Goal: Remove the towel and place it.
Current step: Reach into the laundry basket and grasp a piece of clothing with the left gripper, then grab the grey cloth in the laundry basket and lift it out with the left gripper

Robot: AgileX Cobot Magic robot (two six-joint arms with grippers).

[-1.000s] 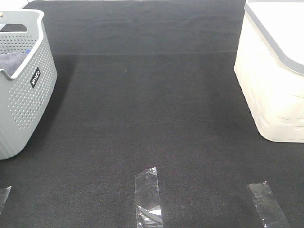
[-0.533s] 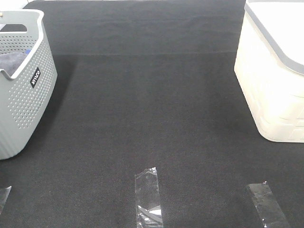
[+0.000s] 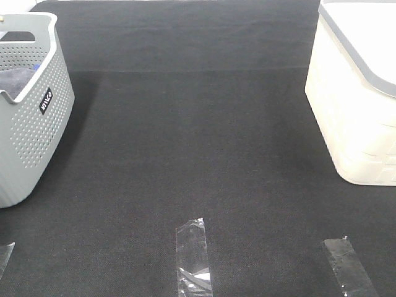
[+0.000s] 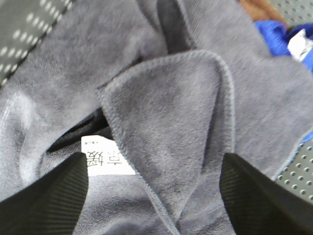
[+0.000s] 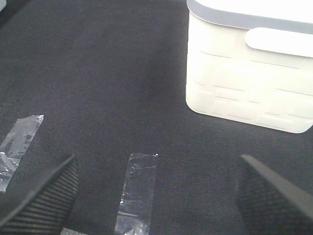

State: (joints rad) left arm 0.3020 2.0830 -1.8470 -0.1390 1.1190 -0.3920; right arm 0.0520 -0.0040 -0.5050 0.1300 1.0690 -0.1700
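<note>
Surface: black mat.
Towel: raised fold seen directly between left gripper jaws; jaws spread wide, nothing gripped.
Right gripper: spread wide, empty, well apart from towel.

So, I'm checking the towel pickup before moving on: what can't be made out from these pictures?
- Exterior high: the towel is mostly hidden behind the grey basket wall.
- Left wrist: the white label is blurred and partly under a towel fold; the blue cloth is cut off by the frame edge.
- Left wrist: whether the left claw touches the towel cannot be told.
- Exterior high and right wrist: the inside of the white bin is hidden by its walls and cut off by the frame.
</note>
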